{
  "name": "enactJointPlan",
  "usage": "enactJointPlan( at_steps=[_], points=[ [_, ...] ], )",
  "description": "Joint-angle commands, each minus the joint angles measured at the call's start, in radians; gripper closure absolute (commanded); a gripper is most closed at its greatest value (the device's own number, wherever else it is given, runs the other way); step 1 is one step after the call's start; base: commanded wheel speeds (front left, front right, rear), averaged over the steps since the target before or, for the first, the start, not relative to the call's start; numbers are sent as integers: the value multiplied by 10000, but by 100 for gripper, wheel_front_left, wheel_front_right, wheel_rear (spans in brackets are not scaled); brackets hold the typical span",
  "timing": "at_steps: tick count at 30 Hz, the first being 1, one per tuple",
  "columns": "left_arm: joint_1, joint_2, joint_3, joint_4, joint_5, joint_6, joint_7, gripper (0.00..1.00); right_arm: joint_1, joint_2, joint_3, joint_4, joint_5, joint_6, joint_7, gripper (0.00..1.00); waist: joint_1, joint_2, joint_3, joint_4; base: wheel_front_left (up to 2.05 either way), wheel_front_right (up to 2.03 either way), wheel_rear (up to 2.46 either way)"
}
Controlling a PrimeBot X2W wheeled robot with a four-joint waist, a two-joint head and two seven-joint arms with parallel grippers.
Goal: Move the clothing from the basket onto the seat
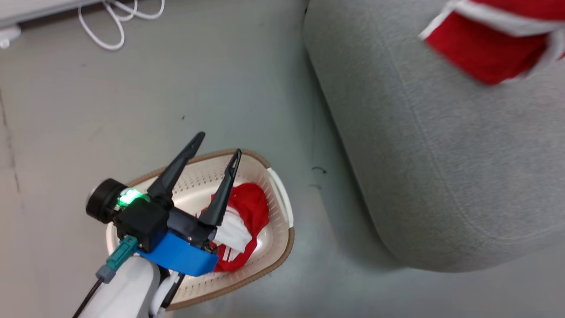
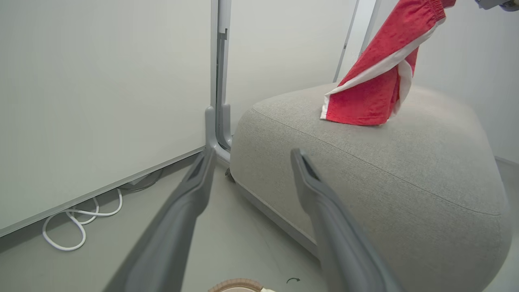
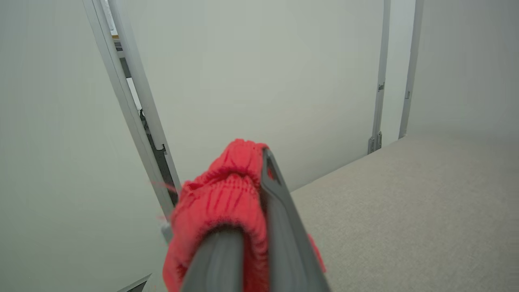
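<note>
The cream basket [image 1: 282, 247] stands on the floor at the lower left, with one red and white piece of clothing [image 1: 249, 203] bunched inside it. Above the basket hovers my left gripper [image 1: 219, 143], open and holding nothing; its two fingers [image 2: 190, 194] point toward the seat. The large grey seat [image 1: 441, 154] fills the right side. A second red garment [image 2: 373, 93] hangs over the seat [image 2: 365, 162], its lower end resting on the cushion top. My right gripper [image 3: 259, 162] is shut on that garment's ribbed red band [image 3: 227, 194], above the seat [image 3: 405, 211].
A white cable [image 1: 114, 26] lies looped on the floor by the wall, also seen as a coil [image 2: 77, 227]. A grey metal post [image 2: 219, 81] stands in the corner behind the seat. A strip of bare floor [image 1: 318, 221] separates basket and seat.
</note>
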Motion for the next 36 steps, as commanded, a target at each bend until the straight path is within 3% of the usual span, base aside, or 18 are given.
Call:
enactJointPlan(
  at_steps=[1, 8, 14, 23, 24, 25, 26, 36],
  points=[
    [-292, 44, 45, -137, 75, -69, -44, 0, -286, -252, -322, -143, -171, 5, 119, 100, -1, 0, 749, 554, 0, 0, 0],
    [-701, 212, 176, -638, 268, -69, -44, 0, -562, -881, -2484, -490, -1233, 5, 808, 100, -1, 0, 1768, 1000, 0, 0, 0],
    [-831, 305, 209, -815, 344, -70, -44, 0, 94, -462, -3885, -140, -1951, 5, 985, 100, -1, 0, 2261, 1242, 0, 0, 0],
    [-968, 454, 206, -870, 386, -70, -45, 0, 582, 159, -5123, 941, -3231, 5, 888, 100, -1, 0, 2581, 1308, 0, 0, 0],
    [-977, 468, 216, -852, 382, -70, -45, 0, 566, 222, -5170, 1024, -3374, 5, 861, 86, -1, 0, 2578, 1300, 0, 0, 0],
    [-983, 474, 229, -831, 378, -70, -45, 0, 536, 265, -5168, 1071, -3528, 5, 795, 49, -1, 0, 2556, 1289, 0, 0, 0],
    [-985, 474, 236, -810, 371, -70, -45, 0, 502, 290, -5141, 1107, -3653, 5, 730, 0, -1, 0, 2525, 1276, 0, 0, 0],
    [-815, 41, 81, -551, 191, -70, -45, 0, 951, 401, -4433, 1476, -4672, 5, 675, 0, -1, 0, 1386, 1329, 0, 0, 0]
  ],
)
